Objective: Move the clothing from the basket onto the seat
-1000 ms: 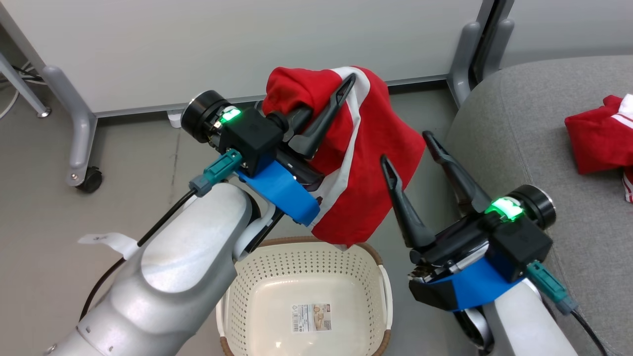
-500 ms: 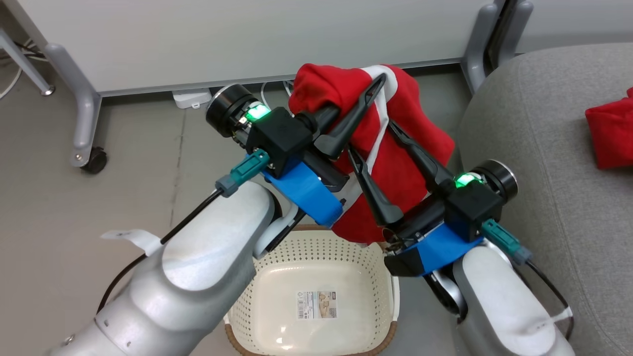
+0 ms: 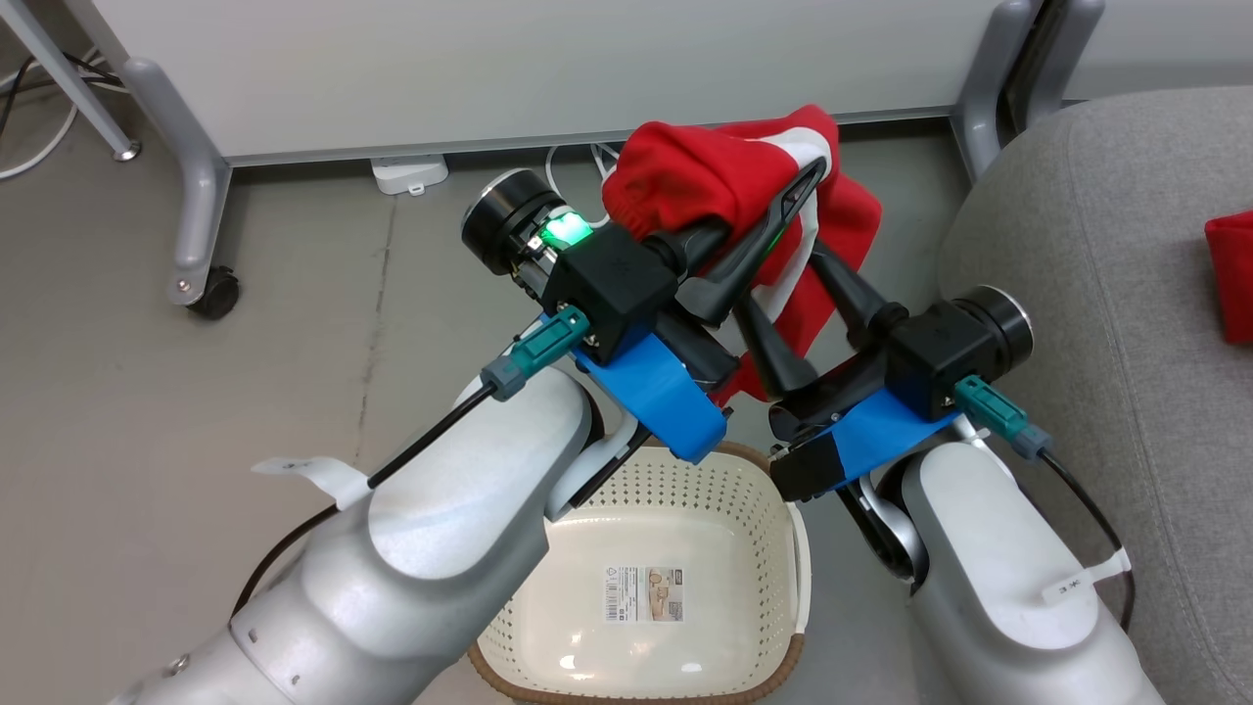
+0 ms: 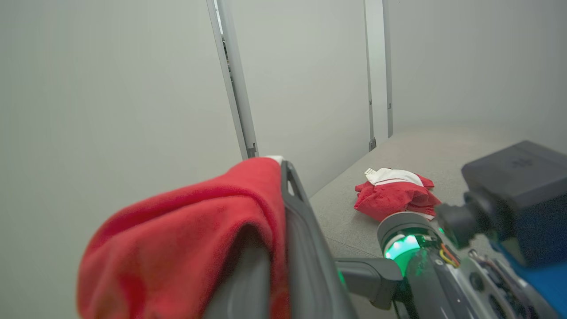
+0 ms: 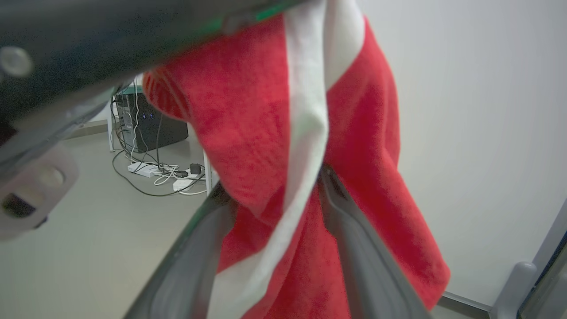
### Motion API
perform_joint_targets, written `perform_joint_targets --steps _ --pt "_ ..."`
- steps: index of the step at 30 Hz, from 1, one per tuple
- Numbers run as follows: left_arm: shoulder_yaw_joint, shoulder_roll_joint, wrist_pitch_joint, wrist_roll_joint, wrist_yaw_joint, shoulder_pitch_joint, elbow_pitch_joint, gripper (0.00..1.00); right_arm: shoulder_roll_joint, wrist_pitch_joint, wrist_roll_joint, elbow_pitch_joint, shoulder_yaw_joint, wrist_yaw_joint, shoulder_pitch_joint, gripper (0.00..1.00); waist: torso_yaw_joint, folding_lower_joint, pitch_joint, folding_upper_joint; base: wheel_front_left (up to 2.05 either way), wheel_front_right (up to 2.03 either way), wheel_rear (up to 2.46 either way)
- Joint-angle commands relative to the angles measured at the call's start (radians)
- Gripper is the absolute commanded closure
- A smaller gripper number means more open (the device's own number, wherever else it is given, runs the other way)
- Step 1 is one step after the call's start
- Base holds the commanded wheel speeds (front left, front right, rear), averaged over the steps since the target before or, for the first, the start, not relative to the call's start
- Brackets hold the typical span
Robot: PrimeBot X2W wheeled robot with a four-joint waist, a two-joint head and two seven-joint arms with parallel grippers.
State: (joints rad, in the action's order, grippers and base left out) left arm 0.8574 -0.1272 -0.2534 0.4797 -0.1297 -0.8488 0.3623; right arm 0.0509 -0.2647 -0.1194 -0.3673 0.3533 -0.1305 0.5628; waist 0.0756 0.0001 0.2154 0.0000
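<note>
One piece of clothing is held clamped in the left pincer aloft near the basket, straddled by the parted right pincer, with the seat lying rightward, nearer the right arm.

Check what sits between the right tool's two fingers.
The red garment, white stripe and all, hangs between them in the right wrist view, held up by the left tool. Whether the right tool pinches it is unclear.
</note>
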Motion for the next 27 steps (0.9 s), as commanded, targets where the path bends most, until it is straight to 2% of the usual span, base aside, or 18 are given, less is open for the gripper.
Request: perform_joint_targets --steps 1,27 --pt "0.001 0.000 -0.004 0.002 0.000 -0.017 0.002 1.00 -0.001 0.001 -0.010 -0.005 0.001 -0.001 0.015 1.00 0.000 -0.0001 0.000 0.0000 0.00 0.00 0.00" --pt "0.003 -0.012 -0.012 0.005 0.000 -0.009 0.017 1.00 -0.001 0.001 -0.046 0.000 0.017 -0.001 0.008 1.00 -0.011 -0.0001 0.001 0.0000 0.00 0.00 0.00"
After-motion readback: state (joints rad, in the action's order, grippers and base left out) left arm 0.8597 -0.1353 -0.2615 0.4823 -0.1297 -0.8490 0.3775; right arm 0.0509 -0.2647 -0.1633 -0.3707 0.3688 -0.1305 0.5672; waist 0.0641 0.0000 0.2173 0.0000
